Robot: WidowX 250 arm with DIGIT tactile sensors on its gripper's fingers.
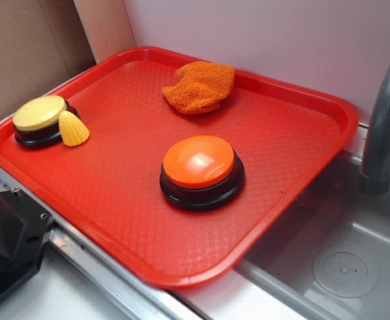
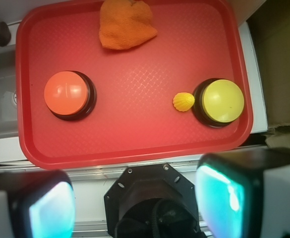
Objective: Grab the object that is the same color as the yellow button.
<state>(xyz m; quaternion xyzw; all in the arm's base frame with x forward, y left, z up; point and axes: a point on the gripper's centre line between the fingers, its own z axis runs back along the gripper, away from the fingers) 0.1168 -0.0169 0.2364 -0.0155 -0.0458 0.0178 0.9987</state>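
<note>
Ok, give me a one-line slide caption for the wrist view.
Open gripper above a red tray holding a yellow toy corn beside the yellow button, an orange button and orange cloth.

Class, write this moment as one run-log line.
gripper: open, above tray edge | small yellow plastic corn piece: untouched beside round yellow domed button | red plastic tray

Inventory, taken relative to the red tray (image 1: 315, 143):

One tray on the counter.

Two push buttons on the tray, each on a black base: one yellow button (image 1: 40, 113) near the tray's left corner, one larger orange button (image 1: 199, 162) near the tray's middle.

One yellow corn piece (image 1: 73, 129) on the tray, touching or just beside the yellow button.

One orange mesh cloth (image 1: 200, 85) at the tray's far edge.

One grey faucet (image 1: 385, 120) off the tray's right side.

Total on tray: four items.
</note>
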